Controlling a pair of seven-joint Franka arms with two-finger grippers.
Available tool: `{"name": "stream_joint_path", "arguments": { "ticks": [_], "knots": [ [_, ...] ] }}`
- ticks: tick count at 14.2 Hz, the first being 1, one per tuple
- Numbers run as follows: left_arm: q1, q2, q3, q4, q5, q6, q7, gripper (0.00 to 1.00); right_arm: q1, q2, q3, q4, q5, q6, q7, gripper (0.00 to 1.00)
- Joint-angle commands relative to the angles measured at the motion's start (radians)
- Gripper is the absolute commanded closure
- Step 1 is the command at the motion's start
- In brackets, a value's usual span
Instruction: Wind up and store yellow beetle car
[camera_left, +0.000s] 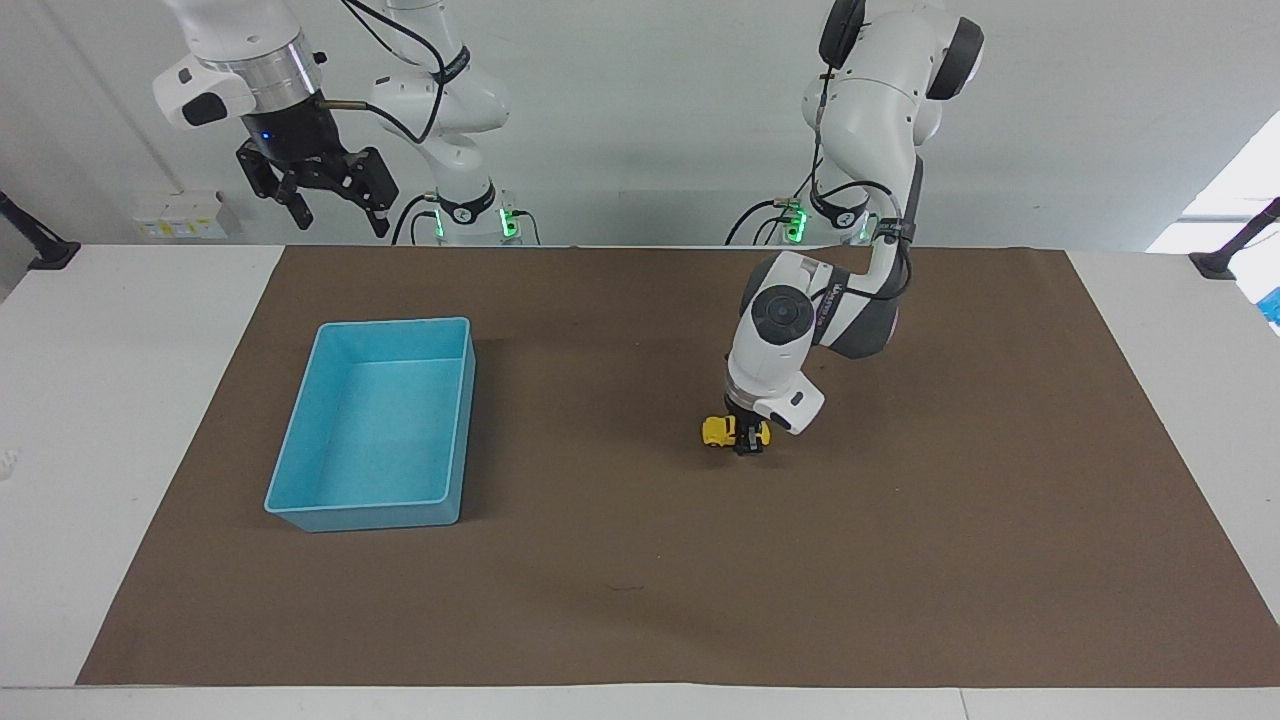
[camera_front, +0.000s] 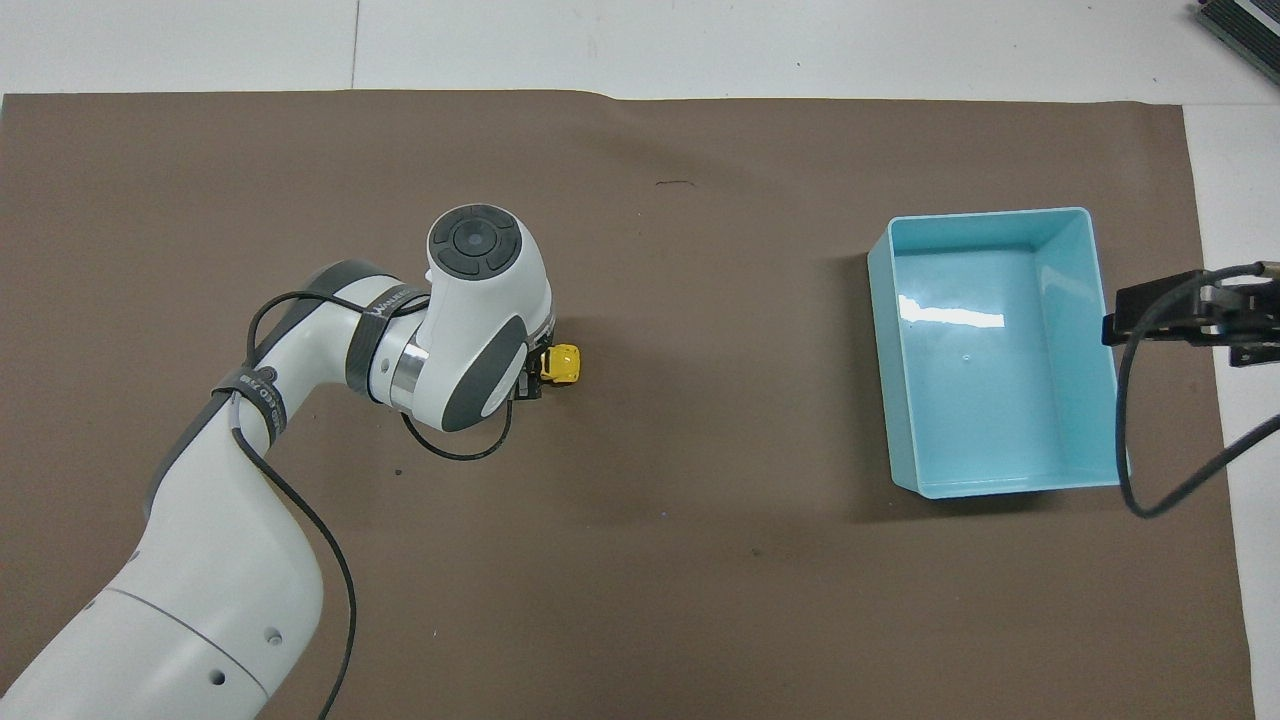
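Observation:
The yellow beetle car (camera_left: 716, 431) stands on its wheels on the brown mat, about mid-table, beside the light-blue bin and toward the left arm's end from it. My left gripper (camera_left: 745, 440) is down at the mat, straddling the car's end away from the bin. From above, the left wrist hides most of that gripper (camera_front: 535, 370), and only the car's (camera_front: 562, 364) bin-side half shows. My right gripper (camera_left: 330, 200) hangs open and empty, high over the table edge by the right arm's base.
The light-blue bin (camera_left: 395, 323) sits empty on the mat toward the right arm's end, its rim (camera_front: 985, 213) about a bin's length from the car. The brown mat (camera_left: 640, 600) covers most of the white table. The right arm waits.

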Motion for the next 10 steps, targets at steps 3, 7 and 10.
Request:
{"name": "stream_joint_path", "arguments": {
  "ticks": [3, 7, 10],
  "knots": [
    [-0.004, -0.093, -0.010, -0.004, 0.013, -0.062, 0.003, 0.00, 0.001, -0.009, -0.008, -0.017, 0.022, 0.011, 0.002, 0.00],
    [-0.003, -0.096, -0.010, 0.005, 0.013, -0.058, 0.003, 0.00, 0.001, -0.009, -0.009, -0.017, 0.022, 0.011, 0.002, 0.00],
    [-0.001, -0.093, -0.010, 0.019, 0.015, -0.052, 0.012, 0.00, 0.001, -0.009, -0.008, -0.017, 0.022, 0.011, 0.002, 0.00]
  ]
}}
